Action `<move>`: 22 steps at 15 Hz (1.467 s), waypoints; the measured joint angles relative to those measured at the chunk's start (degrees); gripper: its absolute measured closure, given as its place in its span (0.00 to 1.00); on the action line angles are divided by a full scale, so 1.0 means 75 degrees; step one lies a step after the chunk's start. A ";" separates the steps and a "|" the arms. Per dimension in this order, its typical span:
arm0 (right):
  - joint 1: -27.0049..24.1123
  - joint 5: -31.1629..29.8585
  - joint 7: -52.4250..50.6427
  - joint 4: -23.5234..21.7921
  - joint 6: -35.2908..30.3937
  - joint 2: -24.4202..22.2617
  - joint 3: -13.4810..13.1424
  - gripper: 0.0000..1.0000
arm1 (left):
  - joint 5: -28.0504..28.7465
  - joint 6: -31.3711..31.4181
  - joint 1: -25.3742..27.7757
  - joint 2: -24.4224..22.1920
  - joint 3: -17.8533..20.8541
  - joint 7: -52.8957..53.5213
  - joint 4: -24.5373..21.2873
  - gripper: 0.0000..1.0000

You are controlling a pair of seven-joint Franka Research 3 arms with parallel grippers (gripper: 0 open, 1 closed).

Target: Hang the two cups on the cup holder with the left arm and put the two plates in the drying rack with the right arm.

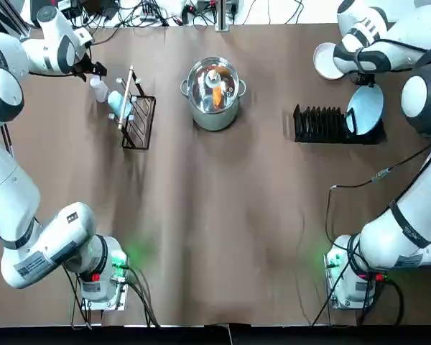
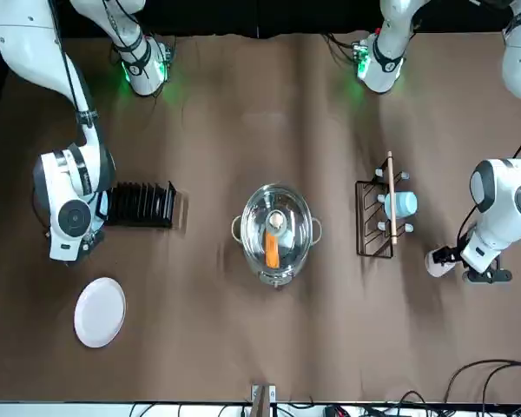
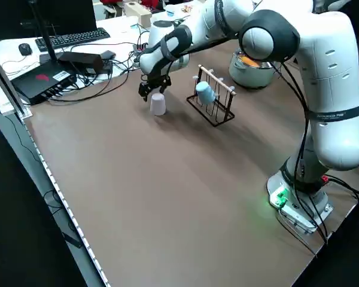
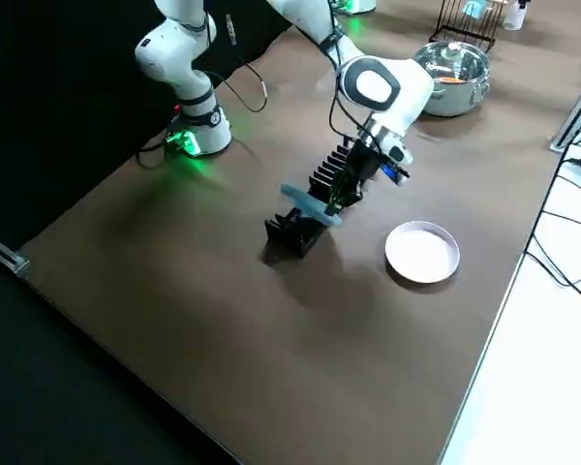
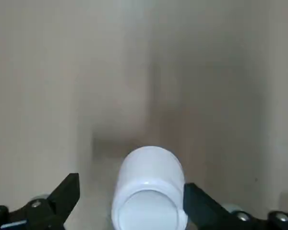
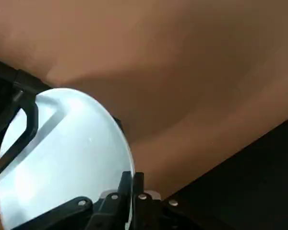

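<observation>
- Top view: the left gripper (image 1: 92, 70) is near the far left corner of the table (image 1: 223, 237), just beside the lilac-white cup (image 1: 98, 89), which stands on the cloth next to the cup holder (image 1: 134, 109). The light blue cup (image 1: 119, 104) hangs on one of the holder's side pegs. A steel pot (image 1: 213, 93) stands at mid-table toward the far edge. The drying rack (image 1: 329, 124) lies toward the right edge, with the light blue plate (image 1: 365, 109) at its right end under the right arm (image 1: 416, 93); the white plate (image 1: 328, 60) lies flat near the far right corner.
- Front view: the lilac-white cup (image 2: 438, 261) sits at the left gripper (image 2: 460, 265), apart from the cup holder (image 2: 380, 217).
- Left side view: the cup (image 3: 158, 105) stands upside down on the table, below the gripper (image 3: 154, 86).
- Right side view: the light blue plate (image 4: 310, 205) is held tilted over the near end of the drying rack (image 4: 315, 208) by the right gripper (image 4: 347, 186).
- Left wrist view: the fingers (image 5: 62, 194) are spread wide on either side of the cup (image 5: 149, 191), not touching it.
- Right wrist view: the fingers (image 6: 126, 184) are pinched on the rim of the light blue plate (image 6: 62, 153).
</observation>
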 joint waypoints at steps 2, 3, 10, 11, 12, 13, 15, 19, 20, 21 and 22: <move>0.0000 0.0000 0.0006 0.0000 0.0000 0.0049 0.0000 0.93 | 0.0002 0.0011 -0.0001 -0.0057 -0.0031 -0.0032 0.0088 0.00; 0.0001 0.0000 0.0009 -0.0001 0.0000 0.0072 0.0000 0.86 | 0.0002 0.0010 -0.0001 -0.0099 -0.0041 -0.0058 0.0098 0.00; 0.0004 0.0000 0.0038 0.0028 0.0000 0.0092 0.0000 0.37 | 0.0002 -0.0011 -0.0008 -0.0089 -0.0060 -0.0281 -0.0161 0.00; 0.0008 0.0000 0.0038 0.0073 0.0000 0.0092 0.0000 0.37 | 0.0002 -0.0009 -0.0008 -0.0070 -0.0060 -0.0285 -0.0222 0.00; 0.0013 0.0000 0.0038 0.0150 0.0000 0.0091 0.0000 0.37 | 0.0002 -0.0008 -0.0008 -0.0050 -0.0060 -0.0285 -0.0257 0.00; 0.0020 0.0006 0.0038 0.0319 -0.0004 0.0084 0.0001 0.37 | 0.0002 -0.0008 -0.0007 -0.0031 -0.0059 -0.0286 -0.0270 0.03; 0.0021 0.0009 0.0038 0.0432 -0.0090 0.0062 0.0003 0.37 | 0.0002 -0.0007 -0.0007 -0.0031 -0.0059 -0.0288 -0.0270 0.22; 0.0022 0.0493 0.0046 0.0704 -0.0214 0.0044 0.0003 0.37 | 0.0002 0.0016 -0.0014 -0.0045 -0.0070 -0.0473 -0.0226 0.33; 0.0022 0.0658 0.0048 0.0784 -0.0216 0.0043 0.0003 0.37 | 0.0002 0.0023 -0.0026 -0.0046 -0.0078 -0.0604 -0.0197 0.33; 0.0022 0.0778 0.0050 0.0866 -0.0218 0.0043 0.0003 0.37 | 0.0002 0.0026 -0.0029 -0.0056 -0.0116 -0.0739 -0.0156 0.33; 0.0022 0.0915 0.0056 0.0946 -0.0221 0.0042 0.0003 0.37 | 0.0001 0.0026 -0.0008 -0.0088 -0.0224 -0.0902 -0.0105 0.33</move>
